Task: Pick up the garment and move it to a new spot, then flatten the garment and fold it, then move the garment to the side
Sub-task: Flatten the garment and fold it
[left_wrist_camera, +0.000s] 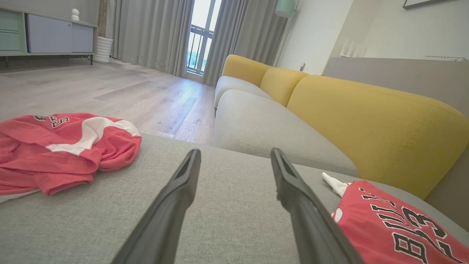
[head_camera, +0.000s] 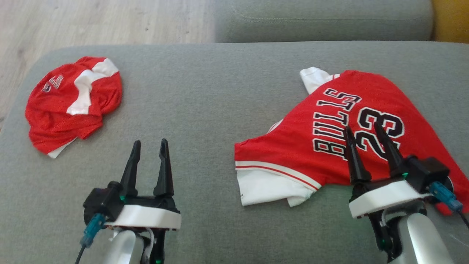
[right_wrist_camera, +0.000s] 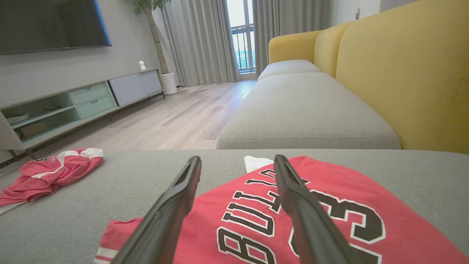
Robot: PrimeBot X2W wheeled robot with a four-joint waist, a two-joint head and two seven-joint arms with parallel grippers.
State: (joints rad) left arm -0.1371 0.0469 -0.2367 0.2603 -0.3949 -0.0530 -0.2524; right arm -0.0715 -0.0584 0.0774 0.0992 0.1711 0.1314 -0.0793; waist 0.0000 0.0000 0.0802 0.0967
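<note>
While the Bulls jersey lies at three o'clock on the grey cushion, we hold our right gripper over it, jaws wide; our left gripper gapes at seven.

The jersey is red with white-edged black lettering, the cushion grey.

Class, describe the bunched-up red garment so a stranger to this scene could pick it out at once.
Start at the wide grey cushion in front of the robot. Near its far left corner lies the bunched-up red garment. Unlike the red jersey on the right, spread out showing BULLS 23, it is crumpled with a white band.
</note>
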